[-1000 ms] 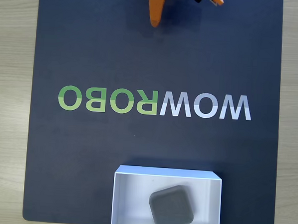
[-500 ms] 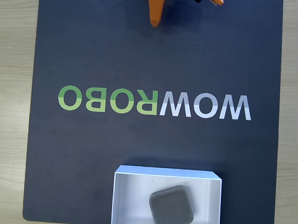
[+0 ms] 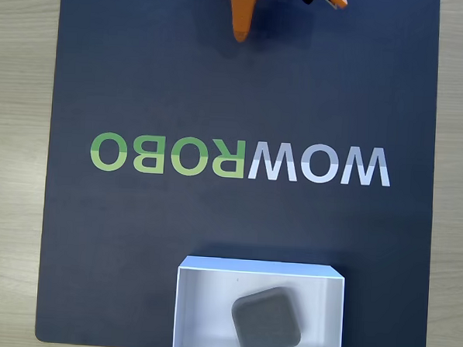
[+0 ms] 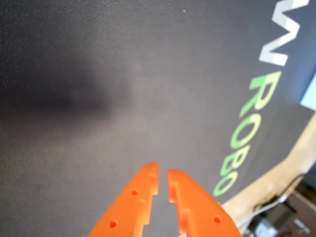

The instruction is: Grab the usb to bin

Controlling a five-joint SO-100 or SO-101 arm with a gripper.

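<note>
Fixed view is showing the usb (image 3: pixel 266 320) lying inside the bin (image 3: pixel 201 312); the fingers (image 4: pixel 163 178), nearly closed and empty, are risking little beyond nudging the bin.

usb (image 3: pixel 266 321) in bin (image 3: pixel 209 312) — bin on mat (image 3: pixel 135 238).

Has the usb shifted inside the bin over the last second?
No. In the fixed view the usb sits at the same spot against the bin walls, same tilt.
</note>
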